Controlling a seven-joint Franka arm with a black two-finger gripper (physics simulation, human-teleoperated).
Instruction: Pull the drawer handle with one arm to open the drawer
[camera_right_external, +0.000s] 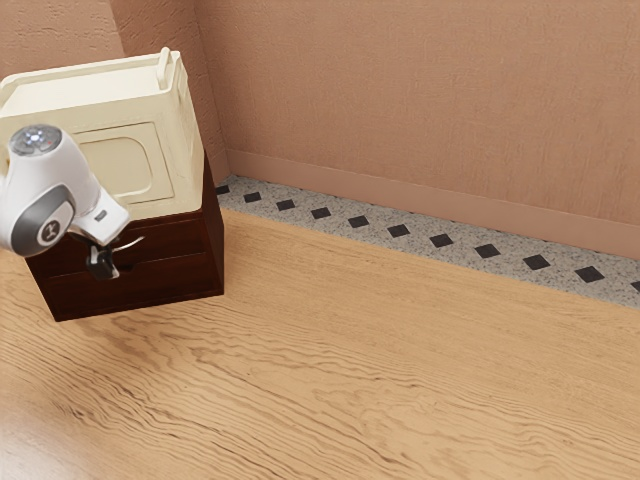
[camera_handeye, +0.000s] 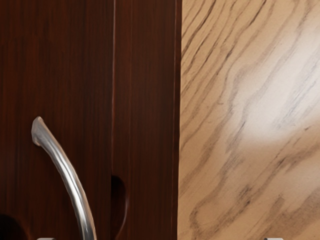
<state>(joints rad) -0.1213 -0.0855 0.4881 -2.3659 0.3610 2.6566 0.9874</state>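
One gripper (camera_right_external: 103, 262), spread wide at the handle (camera_handeye: 74, 185), and it could clip that or slip off if it closes this far off-centre!

One robot arm (camera_right_external: 72, 185), one gripper (camera_right_external: 103, 262), one dark cabinet (camera_right_external: 214, 250), two drawer fronts (camera_right_external: 170, 284), one curved metal handle (camera_handeye: 72, 180), one cream container (camera_right_external: 188, 150) and one wooden floor (camera_right_external: 350, 350) are counted.

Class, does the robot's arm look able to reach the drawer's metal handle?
Probably yes: the arm hangs close by the drawer front, and nothing visible blocks the curved handle.
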